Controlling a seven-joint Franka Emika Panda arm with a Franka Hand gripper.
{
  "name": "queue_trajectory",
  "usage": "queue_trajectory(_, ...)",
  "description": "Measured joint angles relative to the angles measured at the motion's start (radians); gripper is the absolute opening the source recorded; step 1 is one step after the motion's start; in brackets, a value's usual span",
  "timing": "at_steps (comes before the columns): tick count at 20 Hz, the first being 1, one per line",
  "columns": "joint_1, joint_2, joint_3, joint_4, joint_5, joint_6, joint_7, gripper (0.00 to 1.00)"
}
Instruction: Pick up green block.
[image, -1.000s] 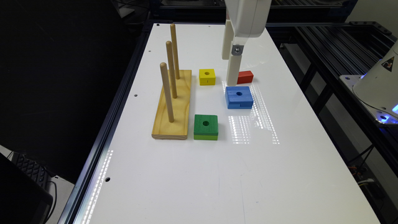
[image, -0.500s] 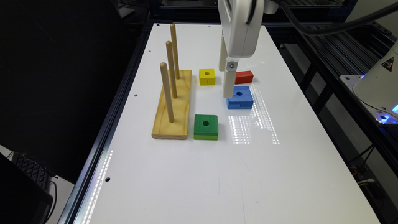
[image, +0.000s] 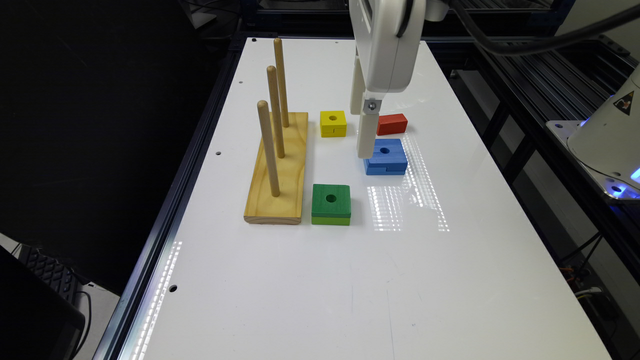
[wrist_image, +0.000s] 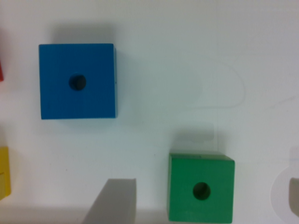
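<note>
1. Above the white table (image: 310, 290), the gripper (image: 366, 145) has moved since earlier: it was over the far side of the blue block (image: 385, 156), near the red block (image: 392, 124), and now it hangs lower and more toward the exterior view's left, at the blue block's near-left edge.
2. The blocks and the wooden peg stand (image: 278, 170) have not shifted in that time; only the arm changed place.
3. The green block (image: 331, 204) lies flat on the table, in front of the gripper and a little to the exterior view's left of it, apart from it and not touched.
4. It sits just beside the peg stand's near end, with a thin gap between them, and well apart from the blue block.
5. The green block is square, with a dark green top over a lime-green lower layer, and it has a round hole in the centre.
6. In the wrist view the green block (wrist_image: 201, 187) shows its dark top and hole, and the blue block (wrist_image: 77, 80) is diagonal from it.
7. One grey finger (wrist_image: 112, 201) shows in the wrist view beside the green block; the other finger is cut off at the edge, so I cannot tell whether the gripper is released or clenched. It holds nothing.
8. The yellow block (image: 333, 123) is beside the gripper, on the exterior view's left.
</note>
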Motion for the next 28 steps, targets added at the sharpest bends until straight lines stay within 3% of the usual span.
queue_trajectory(5,0.0,0.012,0.001,0.0,0.0,0.007,0.0,1.0)
queue_trajectory(13,0.0,0.135,0.001,0.0,0.0,0.136,0.0,1.0)
queue_trajectory(18,0.0,0.136,0.002,0.01,0.0,0.138,0.0,1.0)
queue_trajectory(23,0.001,0.142,0.01,0.032,0.0,0.137,0.004,1.0)
queue_trajectory(28,0.001,0.144,0.016,0.036,0.0,0.137,0.008,1.0)
